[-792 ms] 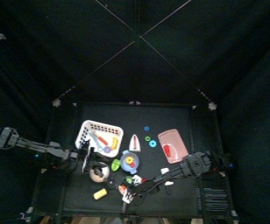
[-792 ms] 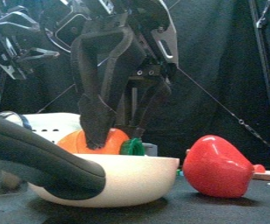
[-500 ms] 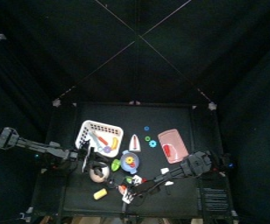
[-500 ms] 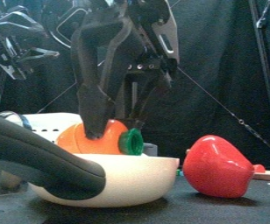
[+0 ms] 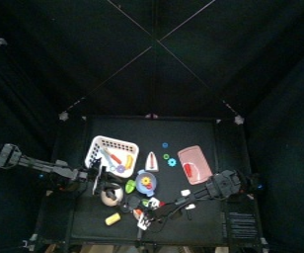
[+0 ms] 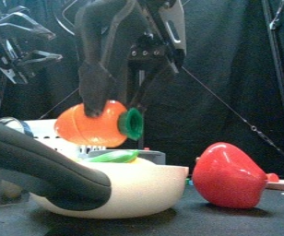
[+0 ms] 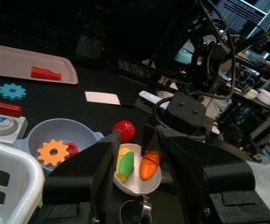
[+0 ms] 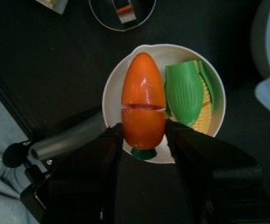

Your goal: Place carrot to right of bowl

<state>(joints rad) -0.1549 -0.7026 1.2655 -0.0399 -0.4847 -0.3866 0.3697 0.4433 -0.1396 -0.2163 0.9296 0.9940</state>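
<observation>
My right gripper [image 8: 142,140] is shut on the orange carrot [image 8: 142,87] near its green-capped end. In the front view it holds the carrot [image 6: 93,123] tilted in the air just above the white bowl [image 6: 132,190]. The bowl [image 8: 210,122] still holds a green and yellow corn cob [image 8: 187,92]. The left wrist view shows the bowl [image 7: 128,182] with the carrot [image 7: 151,163] over it and the right arm above. My left gripper [image 5: 100,184] rests at the table's left, jaws spread and empty.
A red pepper-like toy [image 6: 230,175] lies just right of the bowl. A grey and black bar [image 6: 40,173] crosses the near left. A blue-grey bowl [image 7: 41,133] with an orange gear, a pink tray [image 7: 15,57] and a white basket [image 7: 3,179] stand beyond.
My right gripper has lifted the carrot up out of the bowl; it now hangs clear of the rim. The left arm has not moved.
</observation>
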